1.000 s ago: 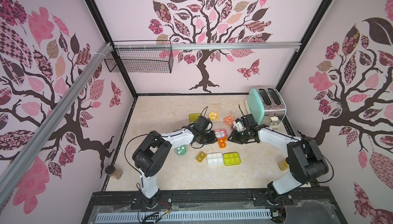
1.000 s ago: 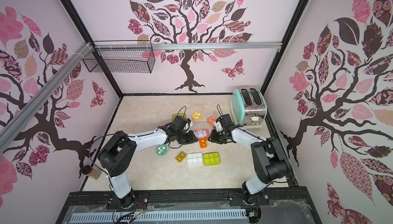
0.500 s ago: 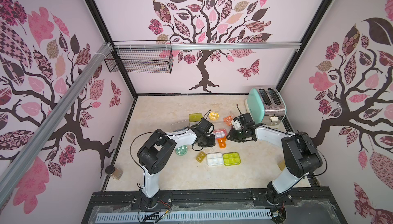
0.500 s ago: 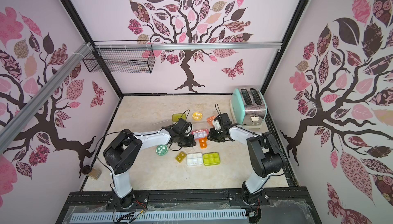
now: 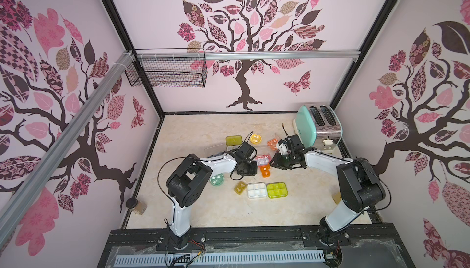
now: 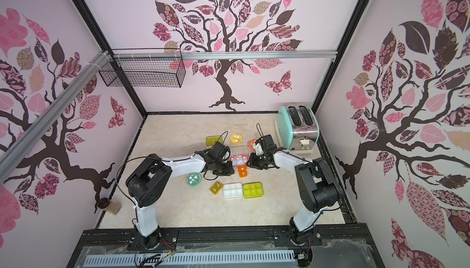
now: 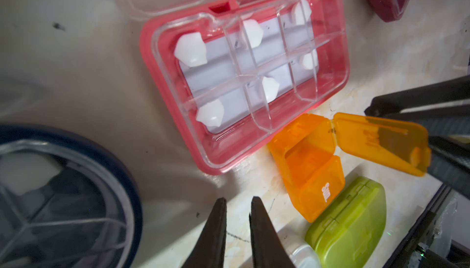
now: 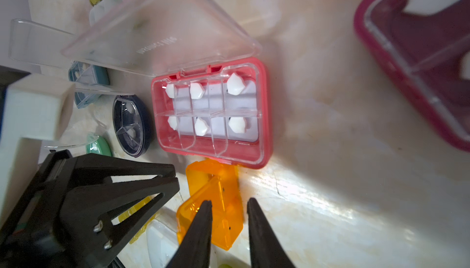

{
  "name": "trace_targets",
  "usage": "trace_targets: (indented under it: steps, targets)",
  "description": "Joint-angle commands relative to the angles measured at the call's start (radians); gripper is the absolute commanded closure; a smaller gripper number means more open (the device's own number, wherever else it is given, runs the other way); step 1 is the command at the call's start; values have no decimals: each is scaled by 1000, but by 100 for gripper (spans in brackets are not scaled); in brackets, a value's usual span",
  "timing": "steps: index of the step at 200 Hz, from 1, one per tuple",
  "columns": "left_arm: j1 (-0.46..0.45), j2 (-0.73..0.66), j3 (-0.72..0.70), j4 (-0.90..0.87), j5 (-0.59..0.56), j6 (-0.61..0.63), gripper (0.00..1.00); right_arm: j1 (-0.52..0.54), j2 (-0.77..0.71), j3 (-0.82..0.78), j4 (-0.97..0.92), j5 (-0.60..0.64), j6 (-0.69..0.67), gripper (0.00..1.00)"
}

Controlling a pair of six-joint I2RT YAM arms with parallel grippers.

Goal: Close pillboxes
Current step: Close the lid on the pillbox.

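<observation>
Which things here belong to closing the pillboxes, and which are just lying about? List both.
Job: pink rectangular clear-lidded pillbox, orange translucent flip-lid pillbox, lime rectangular pillbox, white rectangular pillbox, navy round pillbox.
Lying about: mint-green toaster, black wire basket, small dark-lidded jar.

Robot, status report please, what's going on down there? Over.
Left gripper: jaws narrowly apart, empty. Right gripper: jaws at open lid of orange pillbox, grip unclear. Pink pillbox right beside it, also open.
</observation>
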Motion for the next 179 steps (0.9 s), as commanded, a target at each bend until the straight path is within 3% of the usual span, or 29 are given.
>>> trace_targets:
  steps: [1,179]
  targets:
    - [-9,27,31,1,-13,8,79,6,-1,19,-6,-19,-4,71]
    - [-37,70,106,-31,-15,18,79,42,33,12,9,-55,-5,71]
